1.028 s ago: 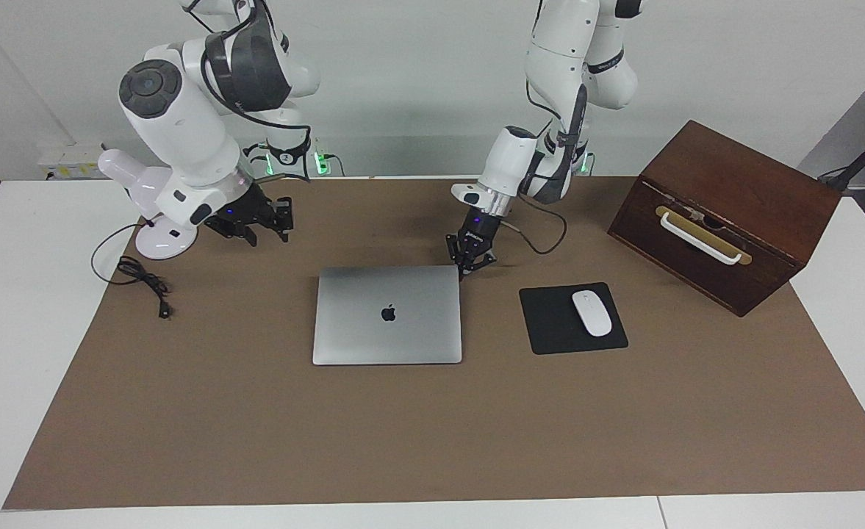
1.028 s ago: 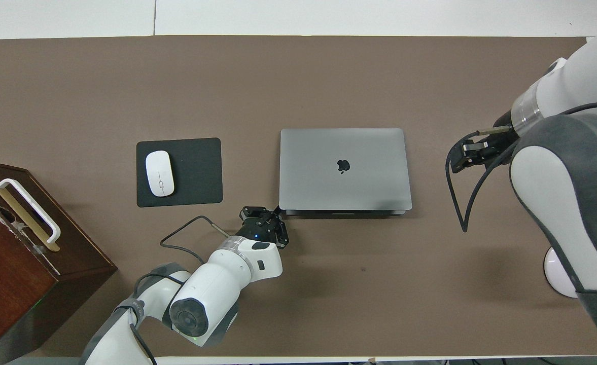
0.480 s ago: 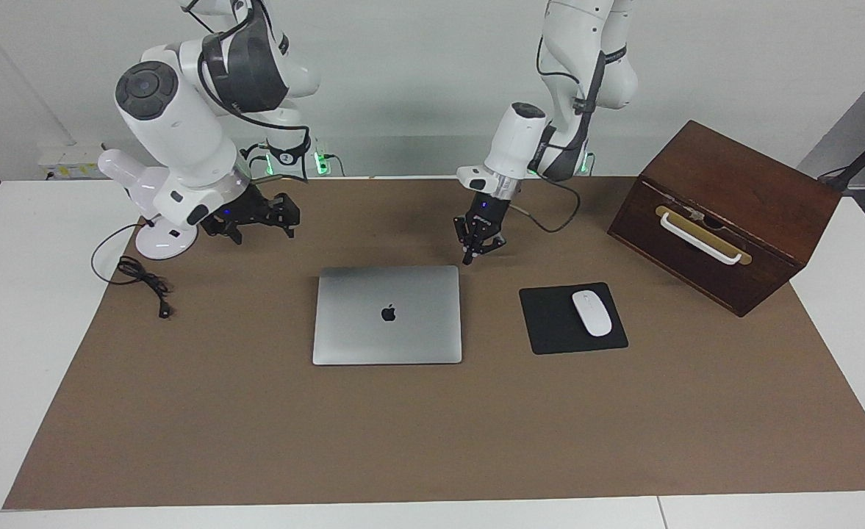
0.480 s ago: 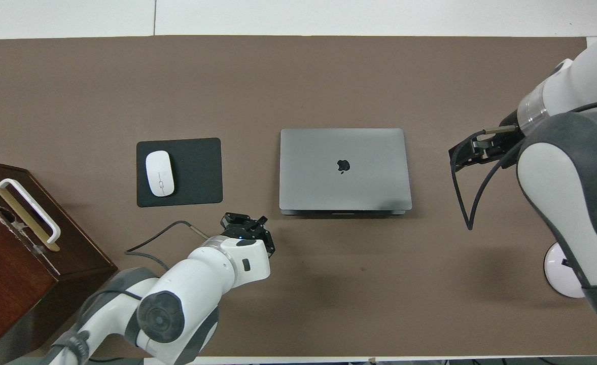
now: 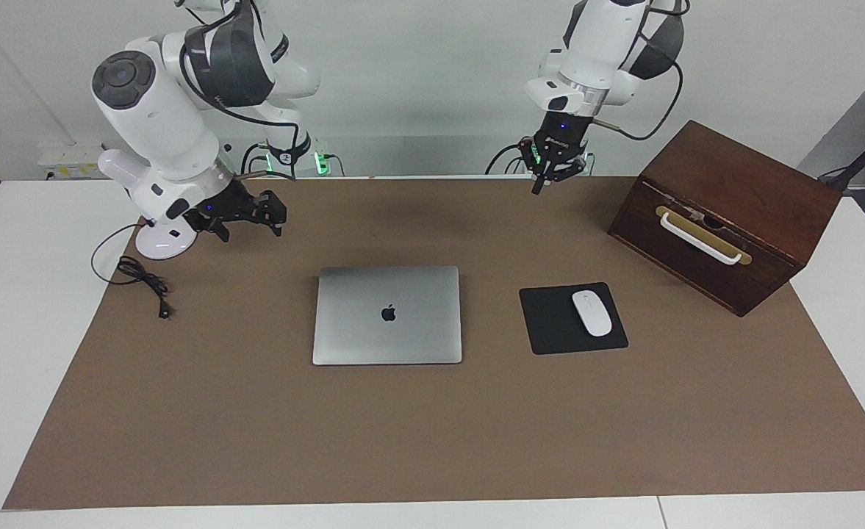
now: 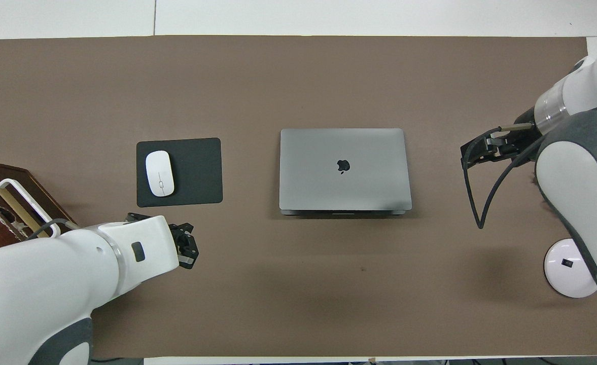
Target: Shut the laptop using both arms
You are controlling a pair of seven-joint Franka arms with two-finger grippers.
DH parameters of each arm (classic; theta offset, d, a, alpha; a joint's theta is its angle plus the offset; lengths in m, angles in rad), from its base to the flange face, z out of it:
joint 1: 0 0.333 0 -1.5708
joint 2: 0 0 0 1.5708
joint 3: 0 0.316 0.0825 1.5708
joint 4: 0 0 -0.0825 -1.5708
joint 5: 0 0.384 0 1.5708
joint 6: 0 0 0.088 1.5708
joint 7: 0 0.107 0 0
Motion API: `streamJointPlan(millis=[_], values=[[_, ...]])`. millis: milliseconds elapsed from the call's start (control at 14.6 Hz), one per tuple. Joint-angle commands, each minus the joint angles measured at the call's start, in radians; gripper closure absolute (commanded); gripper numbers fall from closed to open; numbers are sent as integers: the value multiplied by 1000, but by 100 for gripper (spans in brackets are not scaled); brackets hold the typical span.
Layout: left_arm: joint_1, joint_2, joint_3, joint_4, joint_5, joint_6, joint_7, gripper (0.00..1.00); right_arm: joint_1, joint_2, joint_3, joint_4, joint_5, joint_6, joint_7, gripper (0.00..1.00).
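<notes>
Away from the shut thin silver-grey metal laptop (image 5: 387, 314) the clenched left tool (image 5: 552, 167) is being lifted toward the table's robot-side edge; the right tool (image 5: 245, 214), released, is being held clear, the task seemingly finished.

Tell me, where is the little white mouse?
The white mouse lies on the black mousepad, beside the closed laptop, toward the left arm's end of the table and near the wooden box.

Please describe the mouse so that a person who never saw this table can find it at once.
Start at the big wooden box at the left arm's end of the brown mat. Between it and the closed laptop lies a black mousepad. The mouse is the small white oval on it.
</notes>
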State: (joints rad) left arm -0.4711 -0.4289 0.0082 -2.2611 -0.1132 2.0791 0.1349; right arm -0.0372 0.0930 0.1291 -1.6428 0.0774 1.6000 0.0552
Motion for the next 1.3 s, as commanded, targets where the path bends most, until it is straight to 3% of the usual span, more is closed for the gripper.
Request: streamJointPlan(millis=[0, 137, 548, 1097, 1234], values=[[102, 12, -10, 49, 10, -60, -11, 0, 55, -24, -53, -18, -28, -9, -2, 0], [156, 18, -5, 93, 10, -134, -3, 0, 134, -55, -126, -47, -50, -8, 5, 0], [379, 13, -7, 211, 12, -240, -5, 0, 131, -81, -137, -72, -42, 6, 6, 0], [454, 4, -10, 258, 15, -258, -11, 0, 123, -95, -155, -64, -38, 8, 0, 0], [518, 18, -14, 282, 39, -225, -61, 0, 123, -93, -157, -68, -47, 69, 0, 0]])
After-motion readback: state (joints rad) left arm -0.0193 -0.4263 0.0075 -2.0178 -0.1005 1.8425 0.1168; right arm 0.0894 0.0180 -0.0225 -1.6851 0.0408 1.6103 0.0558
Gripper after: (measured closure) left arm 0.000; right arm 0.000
